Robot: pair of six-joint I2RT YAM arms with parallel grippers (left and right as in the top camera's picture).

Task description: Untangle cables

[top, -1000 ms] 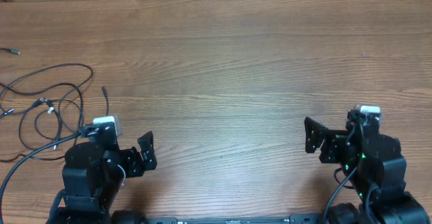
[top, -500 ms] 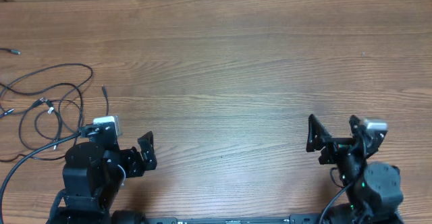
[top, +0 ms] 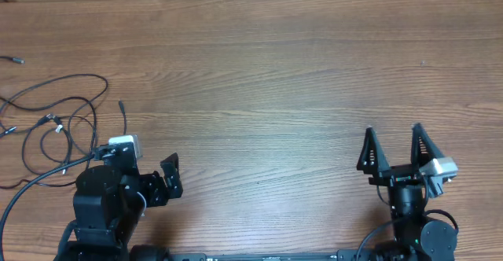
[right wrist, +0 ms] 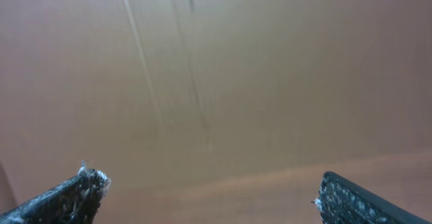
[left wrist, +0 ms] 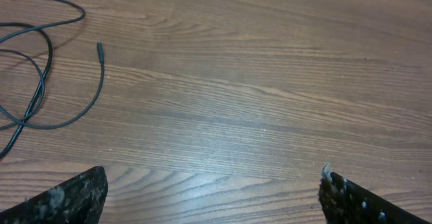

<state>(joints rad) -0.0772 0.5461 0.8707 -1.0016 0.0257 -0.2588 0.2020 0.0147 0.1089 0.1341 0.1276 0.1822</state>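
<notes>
The cables [top: 53, 122] lie in loose overlapping loops flat on the table [top: 275, 72], near its left edge. One plug end [top: 120, 104] points toward the far side. The left gripper [top: 168, 178] sits near the loops without touching them, fingers spread wide and empty. The right gripper [top: 393, 149] is well apart at the right, fingers equally wide and empty. The surface is brown wood grain. The right wrist view shows only blurred tan.
</notes>
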